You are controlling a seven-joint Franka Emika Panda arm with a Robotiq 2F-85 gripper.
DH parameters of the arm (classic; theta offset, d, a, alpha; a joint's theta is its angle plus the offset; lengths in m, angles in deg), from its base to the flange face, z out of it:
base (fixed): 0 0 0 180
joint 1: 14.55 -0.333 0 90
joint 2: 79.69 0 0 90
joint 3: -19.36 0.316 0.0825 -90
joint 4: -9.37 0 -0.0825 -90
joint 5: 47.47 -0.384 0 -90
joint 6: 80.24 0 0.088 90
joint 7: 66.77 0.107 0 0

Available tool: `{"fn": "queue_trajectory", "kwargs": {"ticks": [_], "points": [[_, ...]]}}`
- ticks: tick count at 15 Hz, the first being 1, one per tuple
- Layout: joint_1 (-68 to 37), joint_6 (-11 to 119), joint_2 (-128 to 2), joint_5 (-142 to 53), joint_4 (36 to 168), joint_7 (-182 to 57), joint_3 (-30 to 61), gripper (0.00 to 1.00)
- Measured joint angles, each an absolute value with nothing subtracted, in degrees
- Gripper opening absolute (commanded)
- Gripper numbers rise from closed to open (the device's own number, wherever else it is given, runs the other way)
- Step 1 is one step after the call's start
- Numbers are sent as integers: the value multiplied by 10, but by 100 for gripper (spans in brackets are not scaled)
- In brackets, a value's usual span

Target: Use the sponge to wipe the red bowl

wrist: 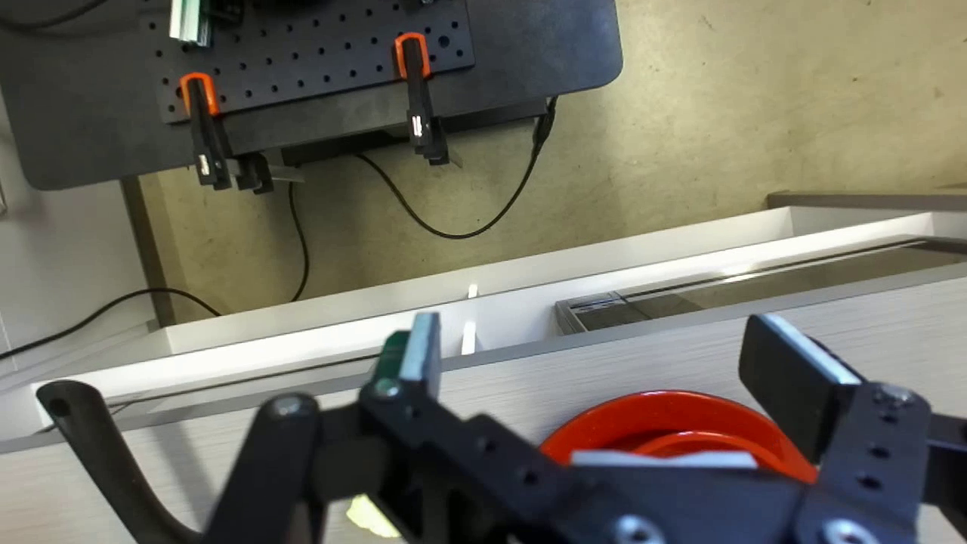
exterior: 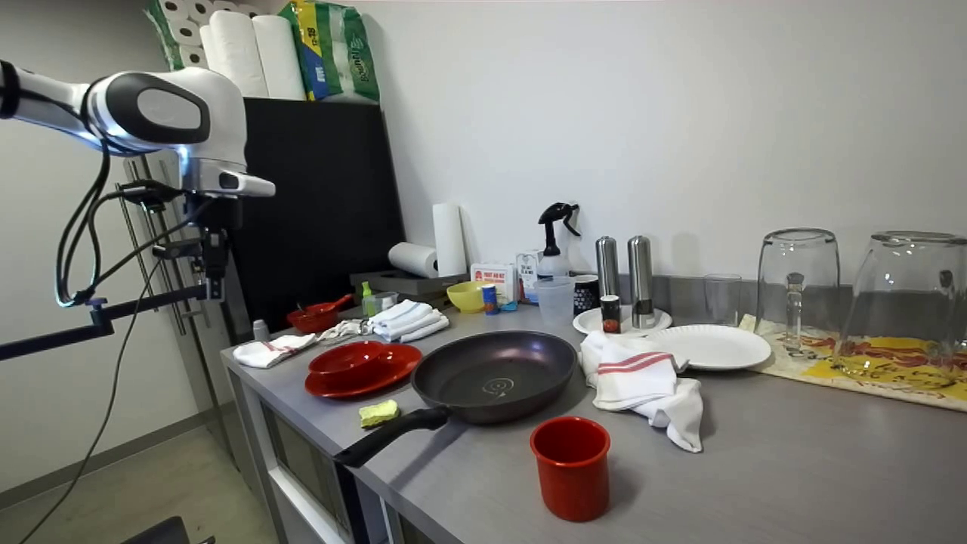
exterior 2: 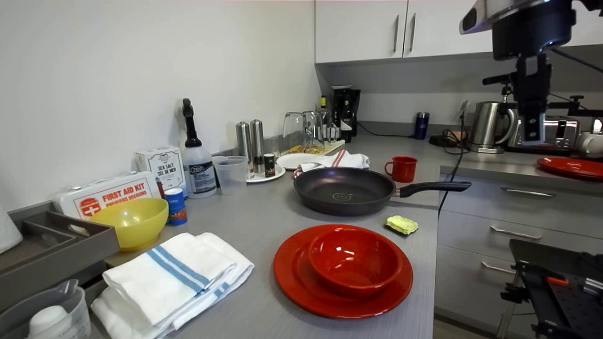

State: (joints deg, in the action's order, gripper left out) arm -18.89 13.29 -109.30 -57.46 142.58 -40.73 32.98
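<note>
The glossy red bowl [exterior 2: 355,259] sits on a wider red plate [exterior 2: 292,270] near the counter's edge. The bowl also shows in an exterior view [exterior: 349,360], and a part of its rim shows in the wrist view [wrist: 699,440]. A yellow sponge with a dark underside [exterior 2: 402,224] lies on the counter between the plate and the frying pan, also in an exterior view [exterior: 379,413]. Only a corner of the sponge [wrist: 370,517] shows in the wrist view, behind the gripper. My gripper [wrist: 608,370] is open and empty, high above the counter, apart from everything. It also shows in both exterior views [exterior: 215,287] [exterior 2: 534,132].
A black frying pan [exterior: 495,374] stands beside the sponge, its handle over the counter edge. A red cup [exterior: 572,468], a striped white towel [exterior: 642,378], folded towels [exterior 2: 174,278] and a yellow bowl [exterior 2: 136,223] stand or lie around. A black cart [wrist: 317,83] stands on the floor.
</note>
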Motion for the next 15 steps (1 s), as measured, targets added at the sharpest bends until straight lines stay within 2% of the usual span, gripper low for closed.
{"fn": "queue_trajectory", "kwargs": {"ticks": [15], "points": [[-155,313,-1115,-559,1559,-294,328,100]]}}
